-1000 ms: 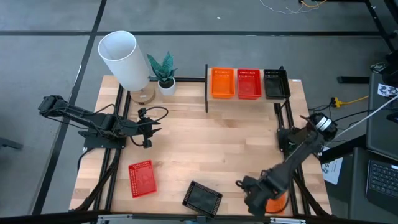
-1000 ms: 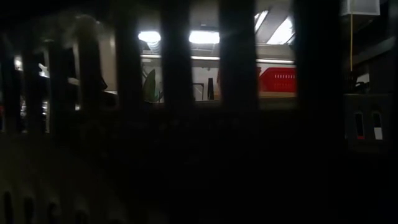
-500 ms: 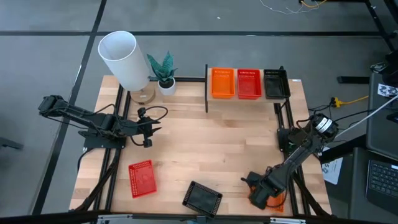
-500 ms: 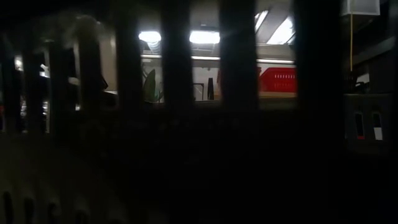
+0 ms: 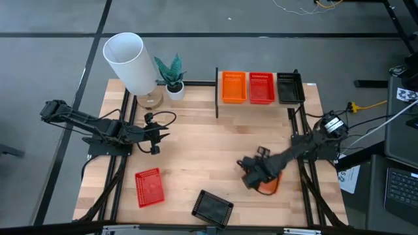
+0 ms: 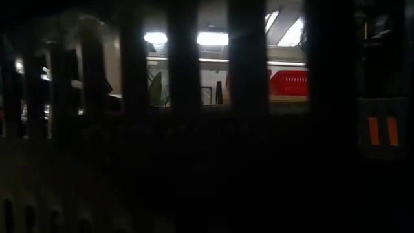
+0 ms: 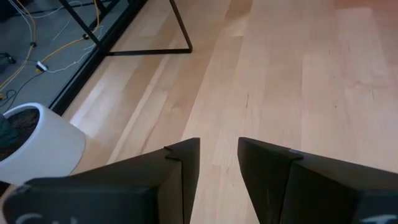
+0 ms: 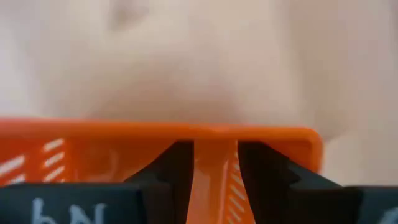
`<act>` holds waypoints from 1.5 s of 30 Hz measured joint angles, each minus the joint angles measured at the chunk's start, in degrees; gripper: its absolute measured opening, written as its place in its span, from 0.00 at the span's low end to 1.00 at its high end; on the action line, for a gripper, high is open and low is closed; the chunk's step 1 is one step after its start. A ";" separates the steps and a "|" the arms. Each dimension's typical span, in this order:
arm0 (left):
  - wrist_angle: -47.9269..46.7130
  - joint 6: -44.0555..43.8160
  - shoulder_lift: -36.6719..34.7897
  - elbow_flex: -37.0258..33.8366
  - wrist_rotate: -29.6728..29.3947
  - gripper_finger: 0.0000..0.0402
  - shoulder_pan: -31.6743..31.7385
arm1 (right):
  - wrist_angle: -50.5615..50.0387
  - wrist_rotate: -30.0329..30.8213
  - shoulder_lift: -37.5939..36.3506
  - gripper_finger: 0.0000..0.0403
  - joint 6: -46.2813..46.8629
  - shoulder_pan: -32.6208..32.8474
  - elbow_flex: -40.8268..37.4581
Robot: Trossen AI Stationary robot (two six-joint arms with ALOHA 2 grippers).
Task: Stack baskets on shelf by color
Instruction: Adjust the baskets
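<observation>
My right gripper (image 5: 258, 175) is over the table's near right part, part open, with its fingers in an orange basket (image 5: 268, 185), which the arm mostly hides from above. On the shelf (image 5: 258, 102) at the far edge stand an orange basket (image 5: 234, 87), a red basket (image 5: 261, 87) and a black basket (image 5: 290, 87), side by side. Another red basket (image 5: 149, 187) lies flat on the table at the near left. Another black basket (image 5: 213, 207) lies at the near edge. My left gripper (image 5: 155, 136) waits open at the table's left, with nothing between its fingers (image 7: 180, 174). My right gripper has both fingers inside the orange basket (image 8: 214, 168), with no wall between them. The fingers come steeply from above. The basket's rim (image 8: 155, 129) runs across beyond the fingertips. Whether it is clear of the table I cannot tell.
A white cylinder (image 5: 129, 62) and a potted plant (image 5: 173, 77) stand at the far left corner. Bare wood lies in the table's middle (image 5: 209, 150). The low view is almost wholly dark behind black bars; the shelf's red basket (image 6: 288, 83), some of the plant and, at the right, a bit of the orange basket show.
My right gripper has swung from the near right corner toward the table's middle, leftward and a little toward the far edge, tipping more steeply down. The orange basket has come along with it.
</observation>
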 joint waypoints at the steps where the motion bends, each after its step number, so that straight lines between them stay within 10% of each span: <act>1: 0.00 0.00 0.00 0.00 0.00 0.25 0.02 | 0.37 2.33 0.00 0.31 -2.21 -1.64 0.00; 8: -0.04 0.02 0.00 0.00 -1.75 0.25 0.00 | 10.04 9.17 0.00 0.31 -22.45 -9.79 0.00; 17: -0.28 0.02 -0.02 0.00 -1.84 0.25 0.00 | 11.43 -1.77 -1.40 0.31 -34.84 -8.39 0.00; 32: -0.48 0.04 -0.02 0.00 -2.97 0.25 0.00 | -8.24 8.14 -12.47 0.31 -2.84 4.98 0.05; 45: -0.48 0.04 -0.02 0.00 -2.95 0.25 0.01 | -20.62 -8.50 -13.54 0.31 27.66 11.78 0.03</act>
